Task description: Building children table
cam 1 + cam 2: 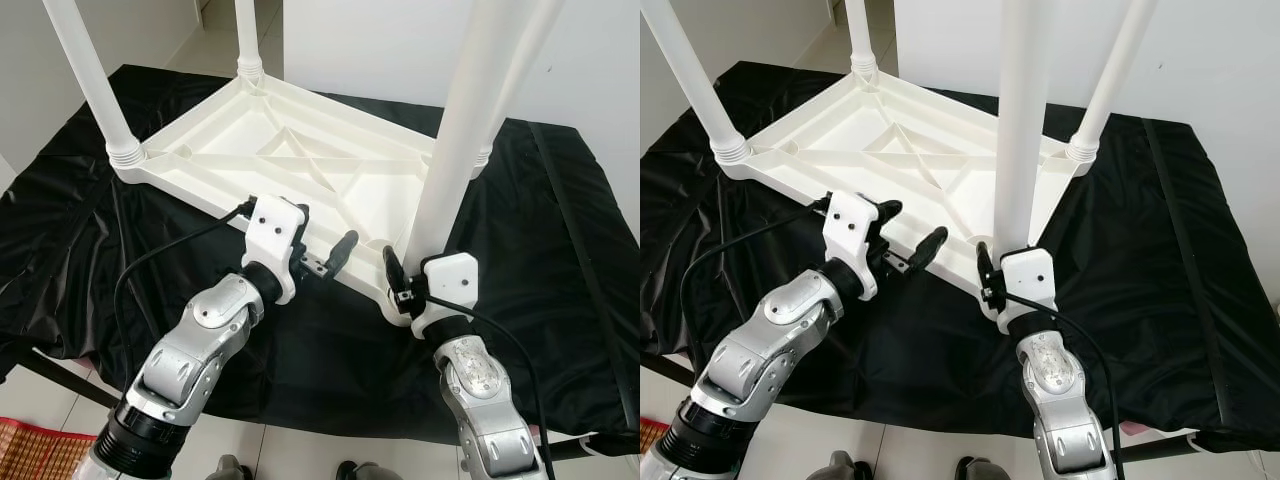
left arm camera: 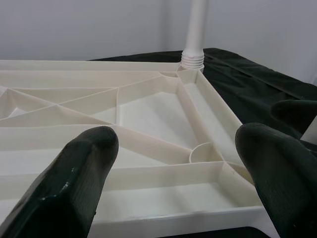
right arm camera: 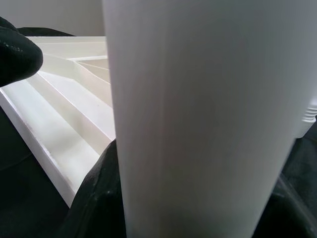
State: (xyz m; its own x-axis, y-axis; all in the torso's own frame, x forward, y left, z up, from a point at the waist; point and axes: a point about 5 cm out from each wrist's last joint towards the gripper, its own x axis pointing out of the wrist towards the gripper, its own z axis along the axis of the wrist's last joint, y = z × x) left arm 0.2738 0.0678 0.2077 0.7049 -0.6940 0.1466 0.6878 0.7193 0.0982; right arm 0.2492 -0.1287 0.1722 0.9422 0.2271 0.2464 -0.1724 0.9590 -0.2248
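Note:
A white plastic children's table (image 1: 200, 192) lies upside down on a black cloth. Three white legs stand up from its corners: far left (image 1: 95, 85), back (image 1: 247, 40) and rear right (image 1: 1110, 85). A fourth leg (image 1: 1018, 120) stands upright at the near right corner, and my right gripper (image 1: 410, 275) is shut around its lower end, hiding the joint. The right wrist view shows that leg (image 3: 198, 124) between the black fingers (image 3: 94, 198). My left gripper (image 1: 908, 235) is open at the table's near edge, its fingers (image 2: 74, 178) apart over the ribbed underside (image 2: 148, 114).
The black cloth (image 1: 560, 260) covers the whole work surface and hangs over its near edge. White walls stand behind and to the right. Light floor tiles and a red woven mat (image 1: 30, 445) lie at the lower left.

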